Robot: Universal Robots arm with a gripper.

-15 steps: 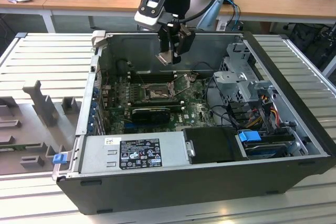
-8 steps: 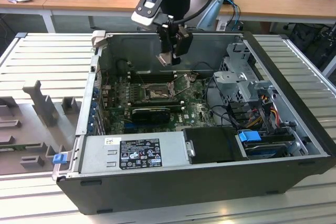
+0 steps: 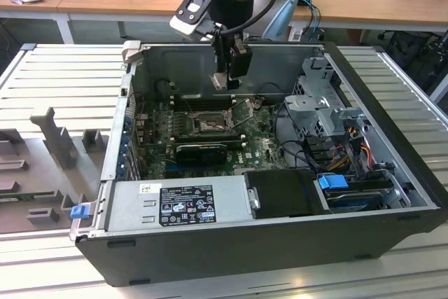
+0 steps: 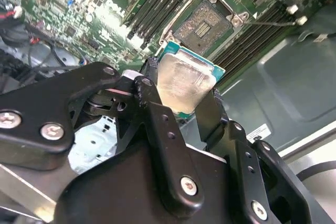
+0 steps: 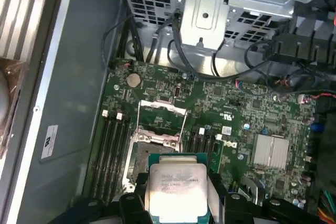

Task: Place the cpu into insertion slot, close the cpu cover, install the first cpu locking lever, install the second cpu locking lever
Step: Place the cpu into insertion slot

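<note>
This looks like a robotics lab. An opened computer case [image 3: 280, 243] lies on a slatted aluminium table [image 3: 63, 68]. Cable-strewn wooden desks [image 3: 126, 1] stand behind.

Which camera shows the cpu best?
The first wrist view: the cpu faces it squarely, metal face plain. The second wrist view shows it tilted, partly covered; the exterior view, just a small pale piece.

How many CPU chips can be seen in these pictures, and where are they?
1. The cpu is clamped in the hand, in the air near the empty insertion slot, not inside it. Other chips may be hidden by parts of the case.
</note>
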